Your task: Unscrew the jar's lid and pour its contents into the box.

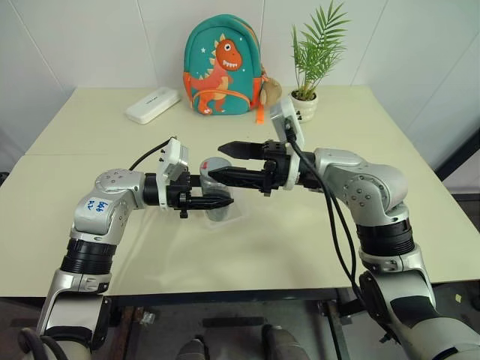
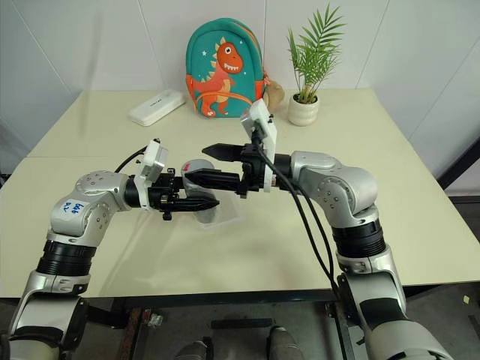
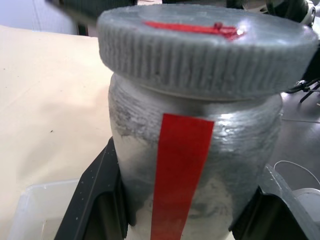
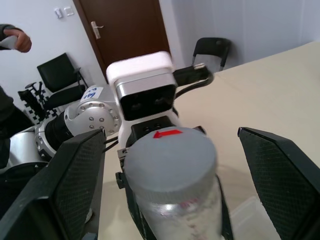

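My left gripper (image 1: 217, 192) is shut on the jar (image 1: 218, 196), holding it upright a little above the table. The jar (image 3: 190, 165) is clear and hazy with a red strip down its side; its contents cannot be made out. The grey lid (image 4: 170, 155) with a red mark sits on top of it. My right gripper (image 1: 217, 162) stands open at lid height, with one finger (image 4: 75, 185) on each side of the lid and a gap between them and it. The clear box (image 1: 235, 214) lies on the table just under the jar, and its corner (image 3: 35, 210) shows below my left gripper.
At the back of the table (image 1: 90, 247) stand a teal dinosaur backpack (image 1: 223, 67), a white plant pot (image 1: 306, 105) and a white oblong case (image 1: 153, 105). Beyond the table's left side are black chairs (image 4: 60, 80) and a person's hand (image 4: 12, 40).
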